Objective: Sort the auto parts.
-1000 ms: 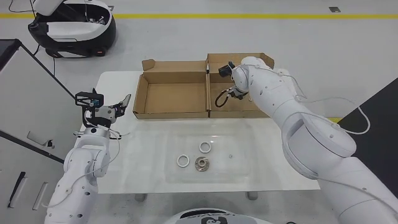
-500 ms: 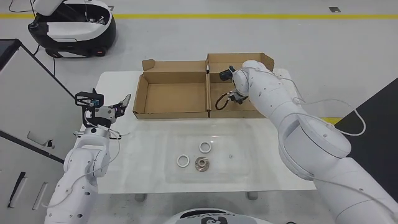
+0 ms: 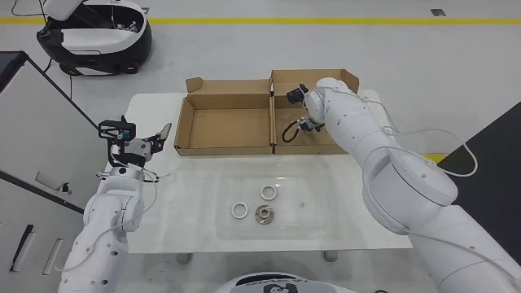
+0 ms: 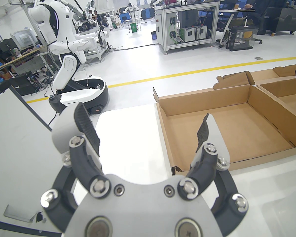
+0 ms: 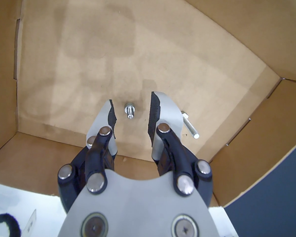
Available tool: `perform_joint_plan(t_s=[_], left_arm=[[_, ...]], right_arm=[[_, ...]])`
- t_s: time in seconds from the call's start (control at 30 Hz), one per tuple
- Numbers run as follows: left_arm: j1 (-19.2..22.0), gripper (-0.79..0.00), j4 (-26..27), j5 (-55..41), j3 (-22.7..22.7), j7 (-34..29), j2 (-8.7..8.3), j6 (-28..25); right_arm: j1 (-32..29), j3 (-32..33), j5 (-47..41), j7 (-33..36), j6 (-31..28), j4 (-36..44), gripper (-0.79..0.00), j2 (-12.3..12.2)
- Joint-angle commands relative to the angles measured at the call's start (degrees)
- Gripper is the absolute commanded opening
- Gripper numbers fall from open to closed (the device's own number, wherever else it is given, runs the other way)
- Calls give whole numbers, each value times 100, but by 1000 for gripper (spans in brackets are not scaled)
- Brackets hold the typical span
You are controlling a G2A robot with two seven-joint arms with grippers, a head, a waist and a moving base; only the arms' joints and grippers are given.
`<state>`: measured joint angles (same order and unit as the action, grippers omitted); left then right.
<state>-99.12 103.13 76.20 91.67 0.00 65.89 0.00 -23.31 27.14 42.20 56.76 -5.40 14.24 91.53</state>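
1. The right box [image 3: 313, 81], an open cardboard carton at the far side of the worktop [image 3: 187, 203], is taken as the reference point.
2. The right pincer [image 5: 132, 99] is held inside the right box, above its floor. Its jaws are parted to a moderate gap and nothing is gripped.
3. A short bolt [image 5: 129, 110] is seen on the floor of the right box, directly under the gap between the jaws.
4. A long bolt [image 5: 190, 125] is found lying on the same floor, just beside one finger.
5. A left box [image 3: 224, 122] is set side by side with the right box, their walls touching.
6. Two white rings [image 3: 268, 192] [image 3: 240, 210] and a metal flanged part [image 3: 263, 214] are grouped on the worktop, nearer the robot than the right box and apart from it.
7. The left pincer [image 4: 143, 112] is held well apart from the right box, beyond the left box. Its jaws are spread wide and nothing is held.
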Motion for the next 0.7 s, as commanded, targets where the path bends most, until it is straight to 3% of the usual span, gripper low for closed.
perform_joint_plan(t_s=[0.0,0.03,0.33,0.67], left_arm=[[0,0,0,0,0,0,0,0],[0,0,0,0,0,0,0,0],[0,0,0,0,0,0,0,0],[0,0,0,0,0,0,0,0]], right_arm=[[35,14,21,-56,-10,9,-34,-2],[58,8,73,-117,-10,18,0,-5],[247,43,431,-807,-170,207,0,-118],[317,285,733,-1217,-747,955,0,-515]])
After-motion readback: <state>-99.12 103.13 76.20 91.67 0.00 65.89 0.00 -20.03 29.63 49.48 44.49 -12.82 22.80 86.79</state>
